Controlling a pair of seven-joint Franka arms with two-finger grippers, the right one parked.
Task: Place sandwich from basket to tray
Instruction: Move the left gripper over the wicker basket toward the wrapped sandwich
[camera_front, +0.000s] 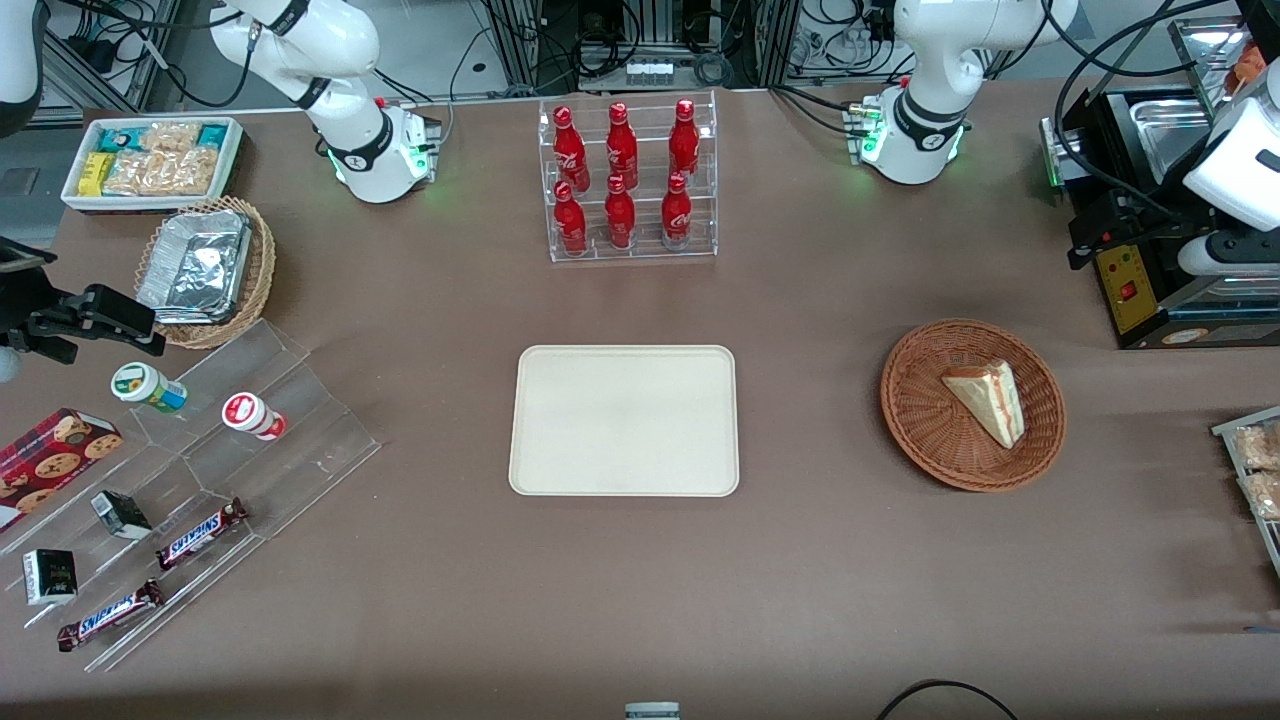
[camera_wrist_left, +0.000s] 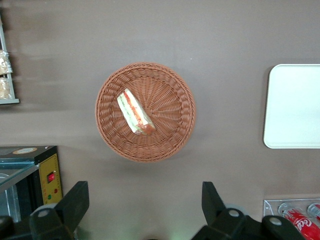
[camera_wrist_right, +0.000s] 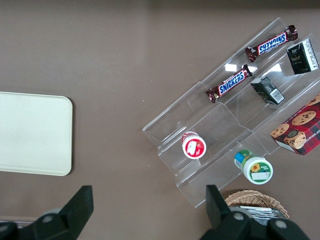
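The sandwich (camera_front: 987, 401) lies in the basket (camera_front: 915, 400) on the tabletop (camera_front: 820, 560), toward the working arm's end. The tray (camera_front: 624, 420) sits bare beside the basket, apart from it, nearer the table's middle. The gripper (camera_wrist_left: 142, 210) hangs high above the tabletop just beside the basket, fingers (camera_wrist_left: 75, 202) spread wide, holding nothing.
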